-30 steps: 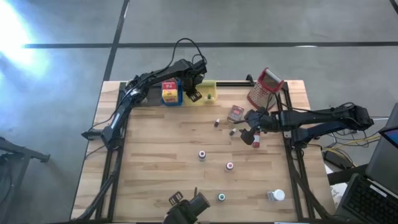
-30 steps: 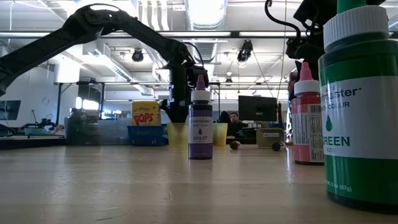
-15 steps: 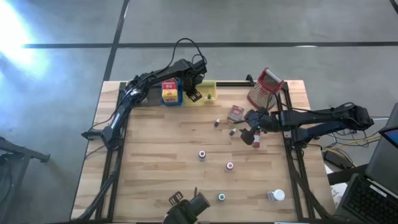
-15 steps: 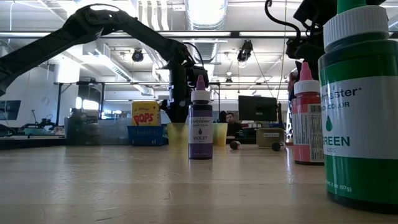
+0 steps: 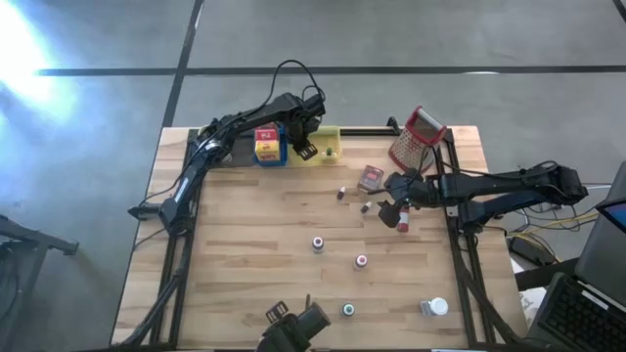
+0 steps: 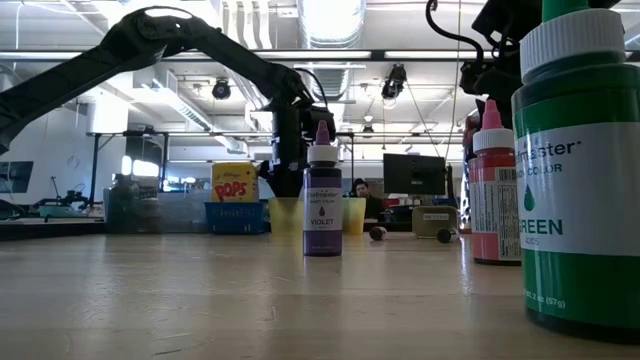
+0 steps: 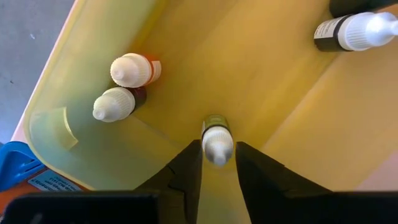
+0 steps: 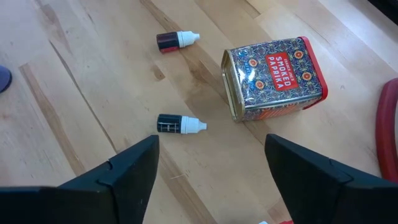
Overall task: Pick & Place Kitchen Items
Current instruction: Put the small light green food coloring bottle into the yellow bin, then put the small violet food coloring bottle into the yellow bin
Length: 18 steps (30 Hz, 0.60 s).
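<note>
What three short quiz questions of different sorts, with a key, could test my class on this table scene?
1. True or false: the left tool is over the yellow tray, with a small white-capped bottle between its fingers.
2. Multiple choice: what stands on the wood by the two small lying bottles in the right wrist view? A) a pink cup B) a smoked paprika tin C) a whisk
3. Fill in: the label of the big bottle nearest the low camera reads ____.

Key: 1 true; 2 B; 3 green
</note>
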### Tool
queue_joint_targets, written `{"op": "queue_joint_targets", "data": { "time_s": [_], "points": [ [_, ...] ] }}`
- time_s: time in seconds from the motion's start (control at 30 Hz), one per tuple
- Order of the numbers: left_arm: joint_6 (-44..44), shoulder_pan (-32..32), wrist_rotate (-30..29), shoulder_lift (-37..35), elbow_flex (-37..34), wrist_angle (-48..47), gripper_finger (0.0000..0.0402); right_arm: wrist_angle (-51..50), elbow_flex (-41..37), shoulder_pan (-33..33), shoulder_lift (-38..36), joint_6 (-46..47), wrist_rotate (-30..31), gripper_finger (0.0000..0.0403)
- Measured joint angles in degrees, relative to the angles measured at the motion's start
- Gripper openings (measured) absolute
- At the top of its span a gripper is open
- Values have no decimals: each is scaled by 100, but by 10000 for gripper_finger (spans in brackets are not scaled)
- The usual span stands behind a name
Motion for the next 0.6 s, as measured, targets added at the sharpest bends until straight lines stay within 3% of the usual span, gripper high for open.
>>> {"op": "queue_joint_targets", "data": {
  "time_s": [0.33, 0.6],
  "points": [
    [-5, 0, -29, 0, 0, -8, 172, 0, 0, 0, 0, 0, -1, 255],
    [-39, -2, -90, -54, 264, -217, 195, 0, 0, 1, 0, 0, 0, 233]
  ]
}}
